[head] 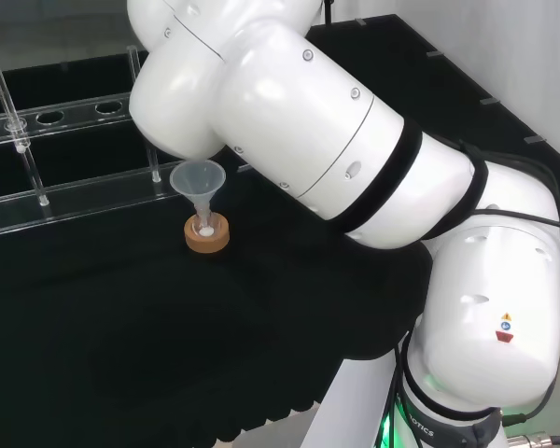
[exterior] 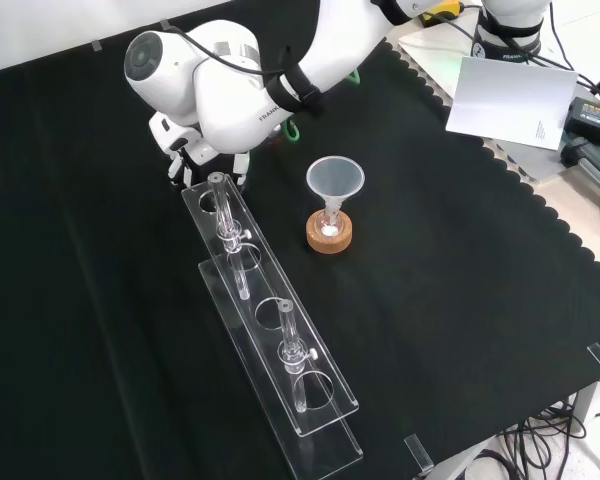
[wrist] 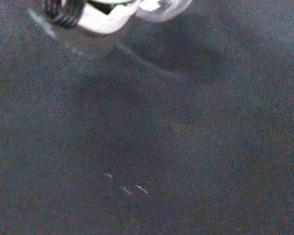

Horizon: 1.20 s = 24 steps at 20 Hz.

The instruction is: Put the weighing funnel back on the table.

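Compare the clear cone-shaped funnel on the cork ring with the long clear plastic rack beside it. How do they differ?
The clear cone-shaped funnel stands upright, mouth up, stem in a small flask on the cork ring; the long clear plastic rack stands on the black cloth. The funnel is round; the rack is a long strip with a row of round holes. Both are transparent.

Dark lettering stands on the arm's white link (exterior: 263, 113), and small warning stickers (head: 505, 334) on another.
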Available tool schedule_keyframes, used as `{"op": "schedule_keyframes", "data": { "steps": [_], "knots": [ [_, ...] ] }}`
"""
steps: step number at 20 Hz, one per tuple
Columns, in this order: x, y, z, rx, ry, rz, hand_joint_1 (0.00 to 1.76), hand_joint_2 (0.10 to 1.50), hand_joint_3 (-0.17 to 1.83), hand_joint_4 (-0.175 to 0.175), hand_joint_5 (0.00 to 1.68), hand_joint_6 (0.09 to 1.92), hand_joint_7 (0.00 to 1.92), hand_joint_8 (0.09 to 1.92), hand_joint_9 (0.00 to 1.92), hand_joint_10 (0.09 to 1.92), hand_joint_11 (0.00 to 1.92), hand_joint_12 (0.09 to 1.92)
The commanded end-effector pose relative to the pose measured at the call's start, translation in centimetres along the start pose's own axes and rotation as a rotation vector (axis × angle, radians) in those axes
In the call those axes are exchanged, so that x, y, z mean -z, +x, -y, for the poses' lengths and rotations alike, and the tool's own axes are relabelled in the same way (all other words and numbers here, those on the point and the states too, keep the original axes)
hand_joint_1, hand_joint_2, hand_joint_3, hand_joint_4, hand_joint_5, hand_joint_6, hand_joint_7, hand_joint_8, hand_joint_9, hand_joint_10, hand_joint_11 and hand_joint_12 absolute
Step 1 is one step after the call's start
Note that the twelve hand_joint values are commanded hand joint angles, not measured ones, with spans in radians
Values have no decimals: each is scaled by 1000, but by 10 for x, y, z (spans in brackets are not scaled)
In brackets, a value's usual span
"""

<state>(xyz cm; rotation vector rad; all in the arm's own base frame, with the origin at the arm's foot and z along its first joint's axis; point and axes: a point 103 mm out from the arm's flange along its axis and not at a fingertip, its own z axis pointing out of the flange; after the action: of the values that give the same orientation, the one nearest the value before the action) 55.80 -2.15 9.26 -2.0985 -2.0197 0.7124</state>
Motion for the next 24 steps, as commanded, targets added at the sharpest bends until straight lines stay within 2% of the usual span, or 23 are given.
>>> {"op": "schedule_keyframes", "data": {
  "steps": [1, 3, 5, 9, 16, 24],
  "knots": [
    [-1, 0, 2, 12, 31, -9, 941, 670, 517, -2, 610, 708, 332, 701, 740, 442, 617, 1156],
    [0, -1, 4, 15, 22, -7, 923, 632, 553, -8, 459, 601, 248, 686, 631, 487, 506, 1217],
    [0, -1, 6, 18, 17, -6, 910, 609, 572, -10, 403, 494, 193, 674, 546, 553, 421, 1267],
    [8, -4, 14, 26, -22, -23, 896, 596, 579, -10, 378, 400, 148, 659, 462, 604, 337, 1302],
    [40, -16, 46, 23, -89, -59, 866, 583, 574, -10, 363, 364, 139, 653, 439, 615, 308, 1306],
    [69, -21, 94, 15, -116, -88, 838, 587, 556, -11, 374, 308, 185, 651, 441, 630, 295, 1318]
  ]
}}
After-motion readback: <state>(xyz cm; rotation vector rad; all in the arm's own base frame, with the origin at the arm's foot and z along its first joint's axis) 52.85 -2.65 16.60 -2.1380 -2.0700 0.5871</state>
